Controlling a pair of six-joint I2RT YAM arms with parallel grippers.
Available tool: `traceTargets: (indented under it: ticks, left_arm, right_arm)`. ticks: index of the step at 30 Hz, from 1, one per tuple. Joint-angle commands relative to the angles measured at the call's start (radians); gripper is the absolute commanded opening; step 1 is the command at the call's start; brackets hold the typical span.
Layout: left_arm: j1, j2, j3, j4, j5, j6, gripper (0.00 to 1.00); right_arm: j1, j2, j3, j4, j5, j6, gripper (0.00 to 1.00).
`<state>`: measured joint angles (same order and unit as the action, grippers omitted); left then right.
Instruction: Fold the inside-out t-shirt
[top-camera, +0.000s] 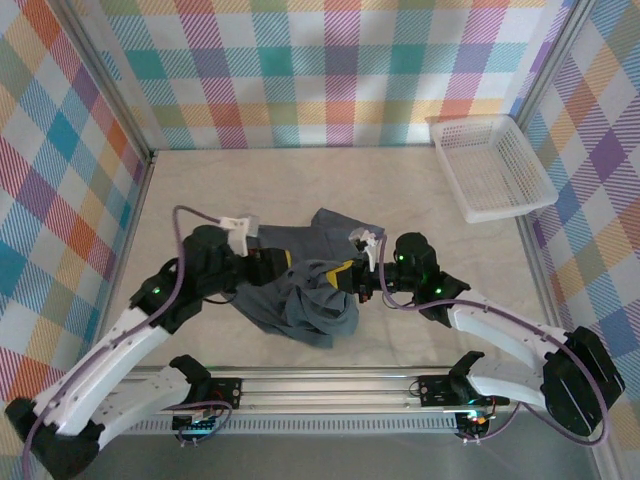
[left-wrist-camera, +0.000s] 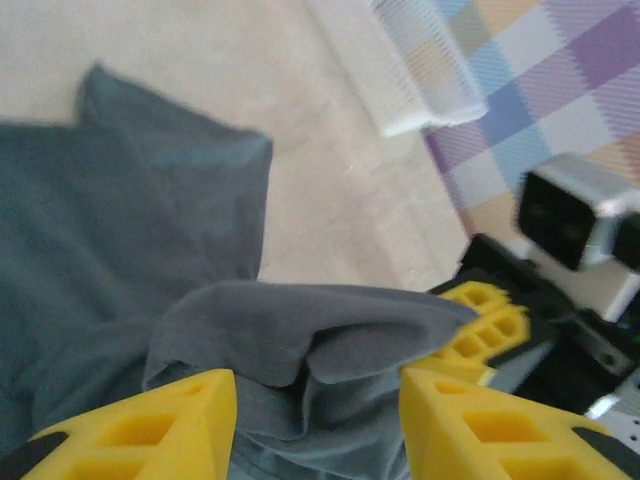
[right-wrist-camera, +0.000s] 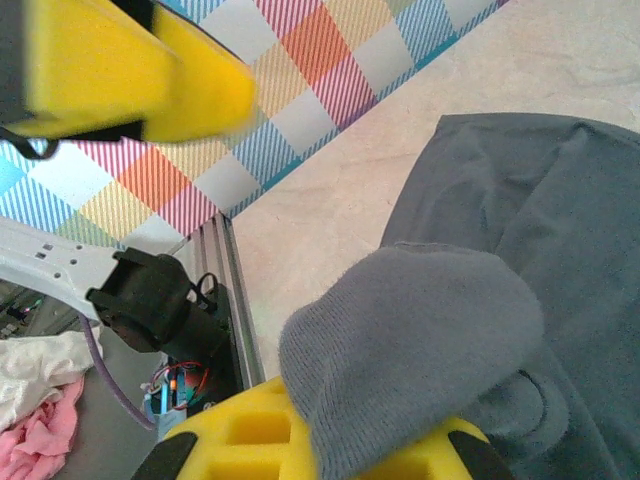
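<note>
Left wrist view shows the left fingers (top-camera: 285, 262) apart astride a raised fold of the inside-out t-shirt (left-wrist-camera: 120, 260), bunched between both pairs; the right fingers (left-wrist-camera: 485, 320), just beyond, are clamped on it. Held one-sided, a pull could drag the heap askew.

A robotics lab test cell: a pale table (top-camera: 300, 180) is boxed in by plaid-printed panels (top-camera: 300, 70) on aluminium posts (top-camera: 112, 75), with a metal mounting rail (top-camera: 330, 385) and exposed wiring at its near edge.
</note>
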<state>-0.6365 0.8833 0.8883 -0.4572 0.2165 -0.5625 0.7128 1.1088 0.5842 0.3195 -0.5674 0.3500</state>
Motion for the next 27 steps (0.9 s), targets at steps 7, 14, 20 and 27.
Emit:
traceTargets:
  ticks: [7, 14, 20, 27]
  left_arm:
    - [-0.02, 0.135, -0.186, 0.248, -0.046, -0.322, 0.64]
    - [-0.005, 0.198, -0.161, 0.294, 0.044, -0.306, 0.0]
    - [0.037, 0.102, -0.096, 0.242, 0.062, -0.252, 0.0]
    - [0.038, 0.056, -0.129, 0.201, 0.139, -0.136, 0.0]
  right_arm:
    - [-0.003, 0.017, 0.044, 0.06, -0.054, 0.054, 0.0]
    - [-0.011, 0.016, 0.011, 0.1, 0.016, 0.094, 0.0]
    - [-0.046, -0.039, -0.16, 0.04, 0.312, 0.107, 0.08]
    - [-0.049, -0.253, -0.25, -0.067, 0.324, 0.092, 0.27]
